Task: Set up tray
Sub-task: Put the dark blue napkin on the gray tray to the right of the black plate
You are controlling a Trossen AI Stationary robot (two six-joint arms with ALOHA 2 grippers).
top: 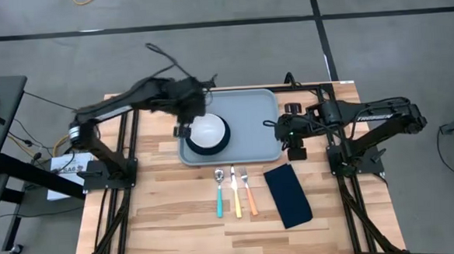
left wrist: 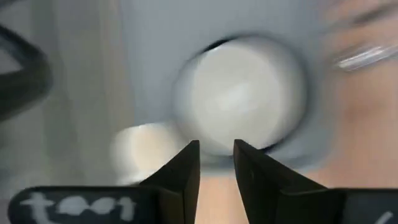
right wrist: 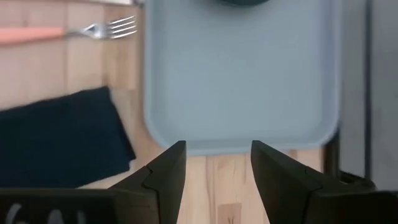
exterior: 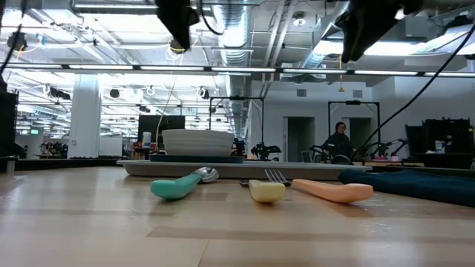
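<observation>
The light grey-blue tray (top: 250, 118) lies flat on the wooden table. In its left half a dark navy plate (top: 222, 145) rests on the tray floor. A white bowl (top: 208, 131) stands on that plate. My left gripper (top: 184, 131) hovers above the tray's left rim beside the bowl. Its fingers (left wrist: 216, 149) are open with a narrow gap and hold nothing. My right gripper (top: 274, 125) hangs over the tray's right edge (right wrist: 242, 144), open (right wrist: 217, 152) and empty. In the low view both grippers are high above the table, the left one (exterior: 178, 26) and the right one (exterior: 360, 33).
In front of the tray lie a teal-handled spoon (top: 219, 193), a yellow-handled knife (top: 235, 195) and an orange-handled fork (top: 249, 193), side by side. A folded dark navy napkin (top: 287, 195) lies to their right. Bare wood fills the near half of the table.
</observation>
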